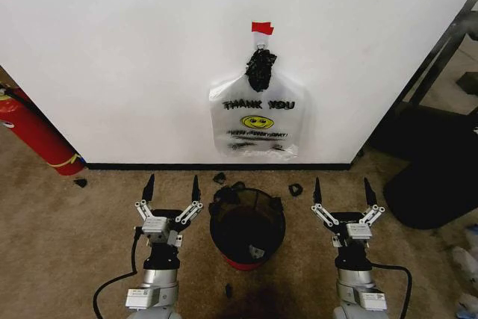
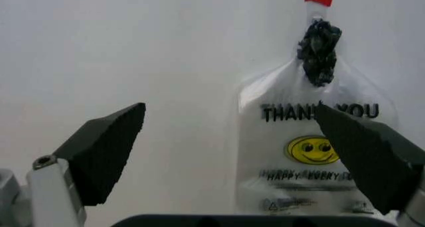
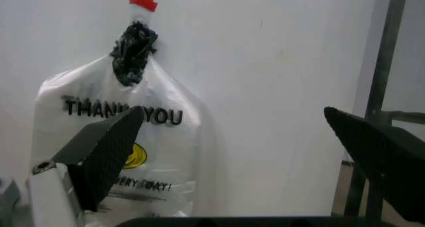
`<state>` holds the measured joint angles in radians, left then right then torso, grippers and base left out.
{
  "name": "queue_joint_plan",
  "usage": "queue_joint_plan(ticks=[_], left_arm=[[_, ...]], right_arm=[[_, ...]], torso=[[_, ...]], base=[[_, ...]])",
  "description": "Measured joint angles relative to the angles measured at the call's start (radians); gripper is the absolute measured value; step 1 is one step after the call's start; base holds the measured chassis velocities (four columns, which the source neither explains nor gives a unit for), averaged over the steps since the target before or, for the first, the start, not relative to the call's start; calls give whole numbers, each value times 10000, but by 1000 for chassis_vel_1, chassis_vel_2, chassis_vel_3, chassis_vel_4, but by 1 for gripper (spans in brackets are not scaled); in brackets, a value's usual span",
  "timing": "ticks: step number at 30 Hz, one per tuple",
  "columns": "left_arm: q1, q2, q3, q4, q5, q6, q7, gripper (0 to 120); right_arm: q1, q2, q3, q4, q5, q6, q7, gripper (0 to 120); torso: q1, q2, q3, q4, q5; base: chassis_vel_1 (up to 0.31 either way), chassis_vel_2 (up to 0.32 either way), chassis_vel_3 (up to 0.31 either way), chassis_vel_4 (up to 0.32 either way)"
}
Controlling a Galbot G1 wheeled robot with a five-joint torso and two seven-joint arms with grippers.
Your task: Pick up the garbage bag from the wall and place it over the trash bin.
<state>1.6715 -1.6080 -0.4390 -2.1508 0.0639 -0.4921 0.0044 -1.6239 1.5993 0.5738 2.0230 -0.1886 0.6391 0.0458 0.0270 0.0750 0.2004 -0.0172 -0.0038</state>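
Hanging flat against the wall [image 1: 134, 57] on the far side: the garbage bag [image 1: 258, 126], gathered at its top into a dark bunched knot [image 1: 261, 67] under a small red tape piece [image 1: 262, 28]. Clear plastic, black "THANK YOU" lettering, yellow smiley face below it, lower edge just above the black baseboard [image 1: 149, 166]. Not touched by either gripper.

Standing upright on the brown carpet [image 1: 60, 237], nearer than the bag and almost directly below it: the trash bin [image 1: 247, 227], black mesh with a red base, between the two arms.

Left gripper [image 1: 172, 187] held well up, just left of the bin, fingers spread wide and pointing toward the wall, nothing between them. Same spread in the left wrist view, with the bag visible beyond the fingertips [image 2: 109, 147].

Right gripper [image 1: 343, 190] held well up, right of the bin, fingers likewise parted and empty, well short of the bag.

Leaning at the far left against the wall: a red fire extinguisher [image 1: 33, 134]. Small dark scraps [image 1: 295, 188] scattered on the carpet near the baseboard. Dark metal frame [image 1: 441, 57] at the far right.
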Motion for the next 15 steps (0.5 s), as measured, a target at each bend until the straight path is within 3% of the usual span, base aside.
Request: queue_joint_plan(ticks=[15], left_arm=[[-23, 18, 1, 27, 21, -10, 0, 100]], right_arm=[[-11, -8, -23, 37, -166, 1, -128, 100]], torso=[[0, 0, 0, 0, 0]], base=[[0, 0, 0, 0]])
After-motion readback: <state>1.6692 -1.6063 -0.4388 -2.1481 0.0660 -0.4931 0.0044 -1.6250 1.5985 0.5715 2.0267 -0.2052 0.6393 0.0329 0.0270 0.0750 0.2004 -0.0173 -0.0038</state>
